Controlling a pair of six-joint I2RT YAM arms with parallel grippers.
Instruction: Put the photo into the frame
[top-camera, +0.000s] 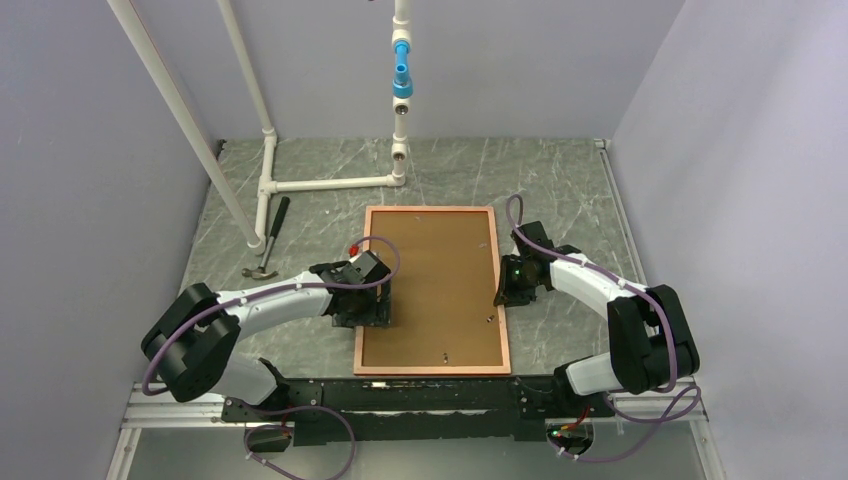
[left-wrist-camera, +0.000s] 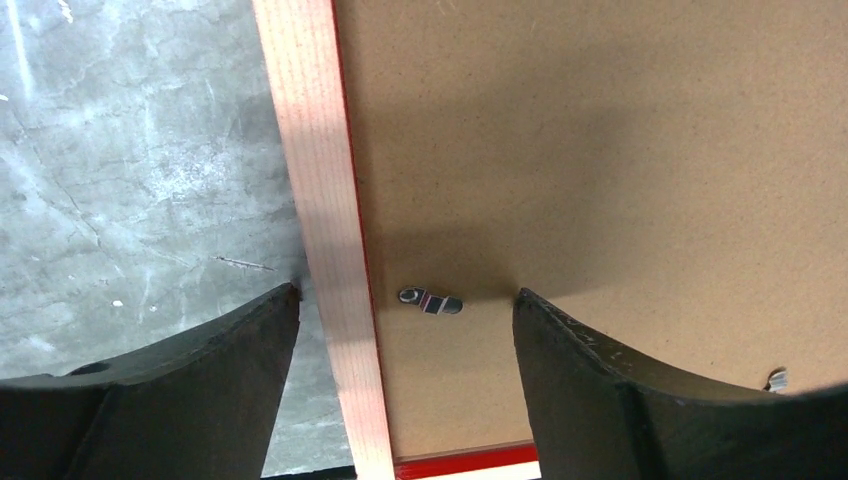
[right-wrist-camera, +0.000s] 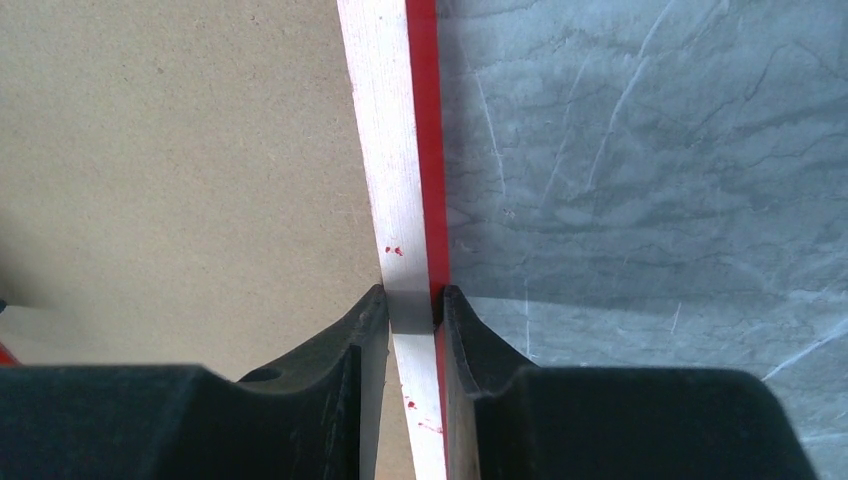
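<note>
Right wrist shows our right gripper pinching the right rail of the frame; left gripper hangs open, straddling its left rail. Frame lies back-up, backing board seated, photo unseen. One-sided pull could skew the frame, we reckon.

A grey veined counter carries a brown backing board lying flat at its middle, with small metal tabs lying on the board near its edges. A hammer lies to the left, its head toward the near side, just beside a white pipe stand. A blue fitting sits high on the upright pipe at the back
</note>
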